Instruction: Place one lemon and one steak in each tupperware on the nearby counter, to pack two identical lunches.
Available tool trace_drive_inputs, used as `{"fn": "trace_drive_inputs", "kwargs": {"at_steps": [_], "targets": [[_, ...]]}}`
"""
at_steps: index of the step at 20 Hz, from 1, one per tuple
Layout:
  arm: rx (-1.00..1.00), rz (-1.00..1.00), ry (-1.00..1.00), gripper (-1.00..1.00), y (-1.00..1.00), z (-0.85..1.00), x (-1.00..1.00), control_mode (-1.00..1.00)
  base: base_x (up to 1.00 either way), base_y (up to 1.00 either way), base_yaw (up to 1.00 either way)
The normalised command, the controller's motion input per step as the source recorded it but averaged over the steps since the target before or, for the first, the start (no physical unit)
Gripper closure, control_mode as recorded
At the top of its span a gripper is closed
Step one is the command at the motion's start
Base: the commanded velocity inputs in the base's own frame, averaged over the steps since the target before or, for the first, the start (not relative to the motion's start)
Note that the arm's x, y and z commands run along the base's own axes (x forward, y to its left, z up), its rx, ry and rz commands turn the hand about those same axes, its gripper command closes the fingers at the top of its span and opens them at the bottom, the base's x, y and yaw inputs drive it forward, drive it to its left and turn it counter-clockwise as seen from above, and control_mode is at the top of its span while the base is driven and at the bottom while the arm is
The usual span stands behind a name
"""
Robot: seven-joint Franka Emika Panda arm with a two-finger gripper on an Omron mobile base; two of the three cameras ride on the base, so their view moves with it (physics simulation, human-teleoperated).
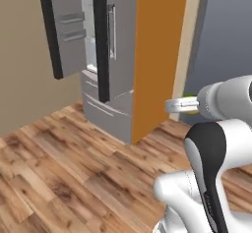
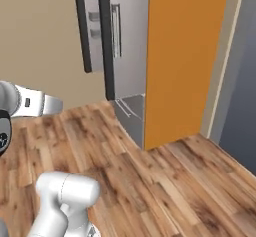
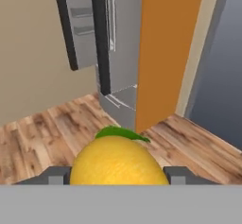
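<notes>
My gripper (image 3: 118, 176) is shut on a bright-yellow lemon (image 3: 117, 160) with a green tip, which sits between the two dark fingertips (image 3: 56, 175). In the left base view the lemon (image 1: 190, 110) peeks out behind the pale gripper (image 1: 178, 104) at the end of the raised white arm, well above the floor. In the right base view the gripper (image 2: 52, 104) reaches in from the left edge. The steak, the tupperware and the counter are out of view.
A grey fridge (image 1: 115, 55) stands ahead with its left door (image 1: 64, 25) swung open, showing door shelves. A tall orange cabinet side (image 2: 182, 56) adjoins it, with a dark grey panel (image 3: 222, 62) to the right. Wooden plank floor (image 2: 165, 191) spreads in front.
</notes>
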Motion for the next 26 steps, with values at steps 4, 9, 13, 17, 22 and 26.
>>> {"fn": "trace_drive_inputs", "kwargs": {"at_steps": [4,9,13,17,22,26], "targets": [[0.0,0.0,0.0,1.0,0.0,0.0,0.0,1.0,-0.66,-0.27,0.48],[0.0,0.0,0.0,1.0,0.0,0.0,0.0,1.0,-0.68,-0.26,0.47],[0.0,0.0,0.0,1.0,0.0,0.0,0.0,1.0,-0.51,0.02,0.38],[0.0,0.0,0.0,1.0,0.0,0.0,0.0,1.0,-0.35,0.18,0.32],[0.0,0.0,0.0,1.0,0.0,0.0,0.0,1.0,-0.43,0.21,0.3],[0.0,0.0,0.0,1.0,0.0,0.0,0.0,1.0,-0.66,0.24,0.29]]}}
